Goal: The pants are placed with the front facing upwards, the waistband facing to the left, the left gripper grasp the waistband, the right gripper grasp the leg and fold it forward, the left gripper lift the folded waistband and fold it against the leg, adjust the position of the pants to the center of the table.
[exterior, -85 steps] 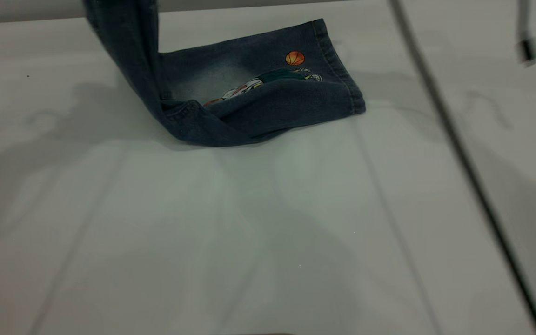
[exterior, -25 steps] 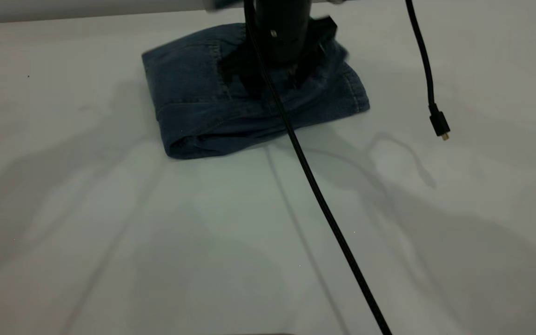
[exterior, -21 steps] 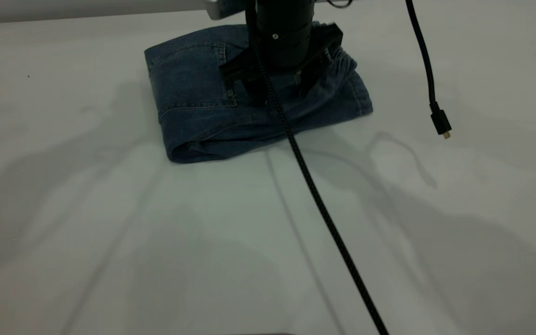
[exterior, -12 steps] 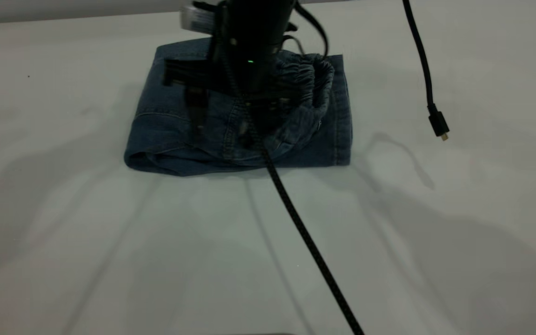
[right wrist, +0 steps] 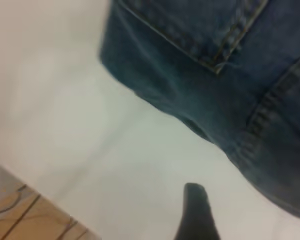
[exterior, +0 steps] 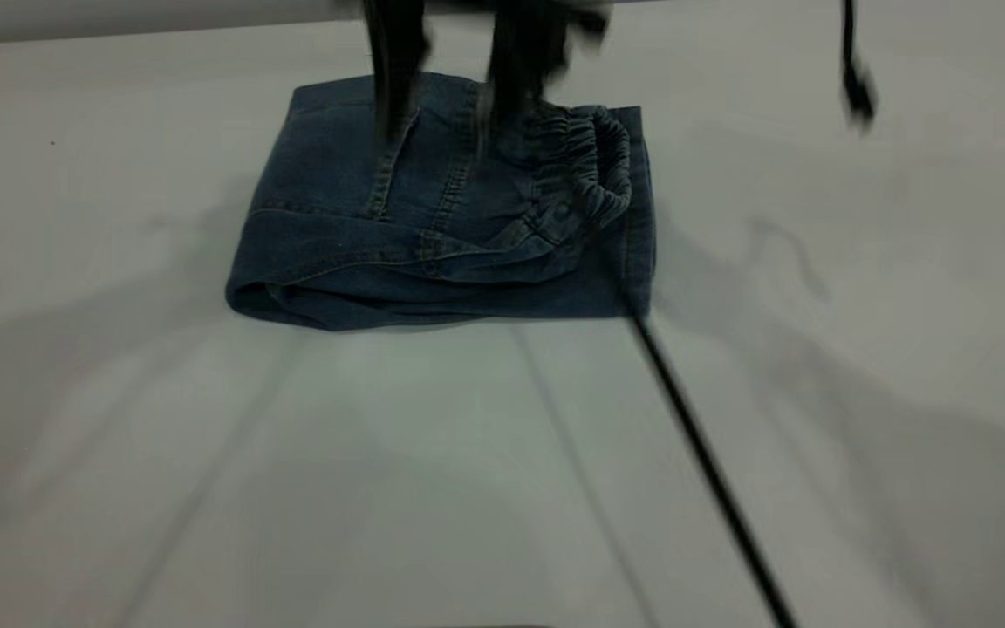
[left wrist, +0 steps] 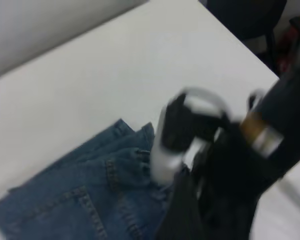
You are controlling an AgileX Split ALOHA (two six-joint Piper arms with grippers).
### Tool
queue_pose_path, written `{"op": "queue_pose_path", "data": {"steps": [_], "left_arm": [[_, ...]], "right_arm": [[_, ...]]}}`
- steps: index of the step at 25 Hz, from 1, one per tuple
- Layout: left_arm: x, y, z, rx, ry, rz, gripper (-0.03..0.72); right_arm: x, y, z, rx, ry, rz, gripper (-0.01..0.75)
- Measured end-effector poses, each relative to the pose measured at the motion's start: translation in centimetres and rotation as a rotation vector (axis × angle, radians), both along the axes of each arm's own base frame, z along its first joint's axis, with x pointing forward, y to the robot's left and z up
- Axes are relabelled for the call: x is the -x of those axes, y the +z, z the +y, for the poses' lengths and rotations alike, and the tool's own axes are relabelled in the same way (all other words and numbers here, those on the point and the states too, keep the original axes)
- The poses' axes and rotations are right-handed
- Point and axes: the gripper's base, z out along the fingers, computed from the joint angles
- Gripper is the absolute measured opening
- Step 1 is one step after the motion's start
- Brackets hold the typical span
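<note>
The pants (exterior: 433, 209) lie folded into a compact blue denim block on the table (exterior: 468, 453), in its far middle. The gathered waistband (exterior: 594, 161) rests on top at the right end. My right gripper (exterior: 448, 131) hovers blurred over the far part of the pants, open, with nothing between its fingers. In the left wrist view its white cylinder (left wrist: 165, 155) shows above the pants (left wrist: 65, 200). In the right wrist view one fingertip (right wrist: 197, 210) hangs over bare table beside the pants' folded edge (right wrist: 215, 65). The left gripper's own jaws are a dark blur.
A black cable (exterior: 712, 471) runs across the table from the pants' right corner to the near right. A loose plug (exterior: 856, 87) hangs at the far right. The right wrist view shows the table edge and wooden floor (right wrist: 30, 215).
The lifted waistband came down onto the legs. The right gripper pressed on the folded pants, turned and slid them nearer, then rose off them. The cable swung right.
</note>
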Motion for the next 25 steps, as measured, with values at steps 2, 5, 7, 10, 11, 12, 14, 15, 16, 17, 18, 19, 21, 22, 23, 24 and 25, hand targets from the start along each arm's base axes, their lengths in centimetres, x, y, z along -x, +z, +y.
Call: {"op": "queue_pose_path", "data": {"steps": [2,5,7,10,11,12,14,15,16,17,18,19,21,22,23,24,25], "left_arm": [[2.0,2.0,0.3,-0.032,-0.017,-0.057,0.565],[5.8,5.0,0.9,-0.089,-0.046,-0.133,0.565],[8.2,6.3,1.3,-0.129,-0.058,-0.149,0.565],[11.8,7.9,2.1,-0.192,-0.042,-0.157,0.565],[12.8,8.2,2.4,-0.212,-0.029,-0.144,0.565],[13.9,8.5,2.8,-0.231,-0.013,-0.131,0.565],[15.6,9.1,3.4,-0.25,0.044,-0.136,0.565],[16.4,9.5,3.7,-0.255,0.074,-0.148,0.565],[17.2,9.8,4.1,-0.26,0.109,-0.157,0.565],[18.0,10.0,4.3,-0.265,0.131,-0.165,0.565],[18.6,9.8,4.5,-0.267,0.15,-0.163,0.565],[19.3,9.8,4.7,-0.268,0.167,-0.166,0.565],[20.3,9.1,5.2,-0.283,0.206,-0.151,0.561],[20.8,8.6,5.5,-0.289,0.231,-0.137,0.561],[21.1,8.1,5.7,-0.292,0.252,-0.122,0.56],[21.6,7.3,6.0,-0.295,0.284,-0.097,0.561],[21.9,6.6,6.1,-0.297,0.306,-0.074,0.561]], "right_arm": [[0.4,4.3,-0.5,-0.03,0.025,-0.101,0.422],[2.0,9.8,-1.4,-0.073,0.042,-0.196,0.421],[3.3,13.2,-2.1,-0.1,0.045,-0.256,0.421],[5.9,18.8,-3.6,-0.151,0.062,-0.375,0.421],[7.2,20.8,-4.3,-0.168,0.07,-0.425,0.421],[8.6,22.9,-5.2,-0.179,0.081,-0.482,0.421],[11.6,26.2,-7.2,-0.177,0.106,-0.584,0.421],[13.4,27.6,-8.4,-0.167,0.114,-0.635,0.421],[15.3,29.0,-9.7,-0.153,0.115,-0.689,0.421],[17.0,29.9,-11.0,-0.134,0.11,-0.728,0.421],[18.3,30.1,-12.1,-0.102,0.102,-0.749,0.421],[19.9,30.5,-13.3,-0.076,0.091,-0.779,0.421],[22.3,29.8,-15.3,-0.017,0.071,-0.785,0.421],[23.6,29.2,-16.3,0.012,0.058,-0.783,0.421],[24.9,28.8,-17.3,0.033,0.043,-0.788,0.421],[26.2,27.9,-18.2,0.053,0.034,-0.779,0.421],[27.2,26.6,-18.9,0.077,0.028,-0.757,0.421]]}}
